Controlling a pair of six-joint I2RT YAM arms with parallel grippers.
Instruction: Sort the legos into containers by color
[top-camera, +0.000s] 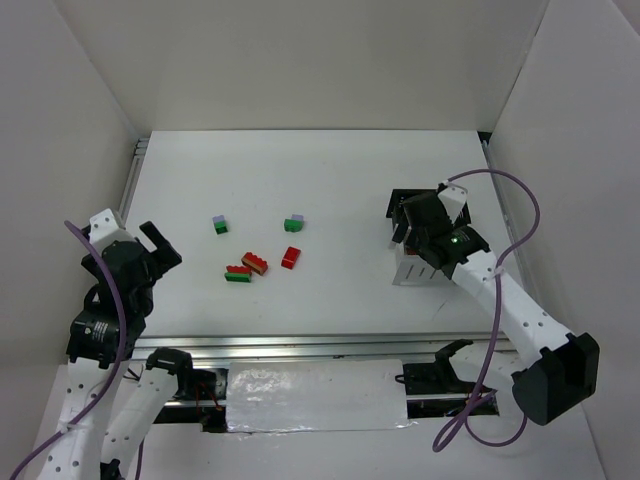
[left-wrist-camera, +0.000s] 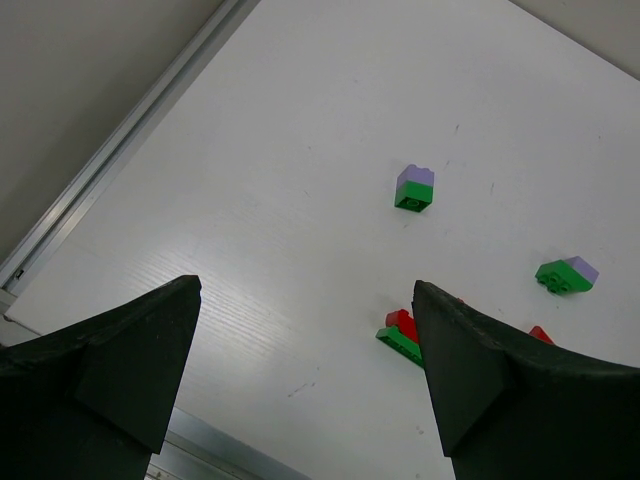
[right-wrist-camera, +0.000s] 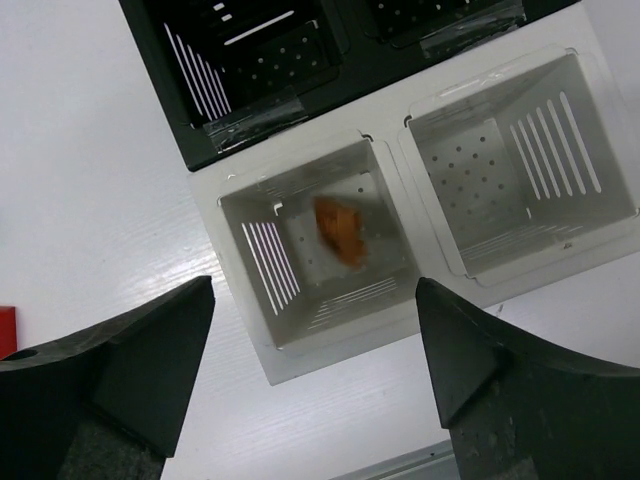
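Observation:
Several legos lie mid-table: two lavender-on-green pairs (top-camera: 220, 225) (top-camera: 294, 223), a red-on-orange-brown pair (top-camera: 254, 263), a red-on-green pair (top-camera: 238, 274) and a red brick (top-camera: 291, 257). The containers stand at the right, a black bin (top-camera: 398, 204) behind a white bin (top-camera: 412, 272). My right gripper (right-wrist-camera: 315, 288) is open and empty above the white bin's left cell (right-wrist-camera: 250, 250), where a blurred orange-brown brick (right-wrist-camera: 340, 230) shows. The white right cell (right-wrist-camera: 510, 165) is empty. My left gripper (left-wrist-camera: 307, 288) is open and empty near the table's left front, short of the red-on-green pair (left-wrist-camera: 400, 335).
A metal rail (top-camera: 135, 170) runs along the table's left edge and another (top-camera: 300, 348) along the front. White walls enclose the table. In the left wrist view the lavender-on-green pairs (left-wrist-camera: 415, 188) (left-wrist-camera: 567, 273) lie beyond the fingers.

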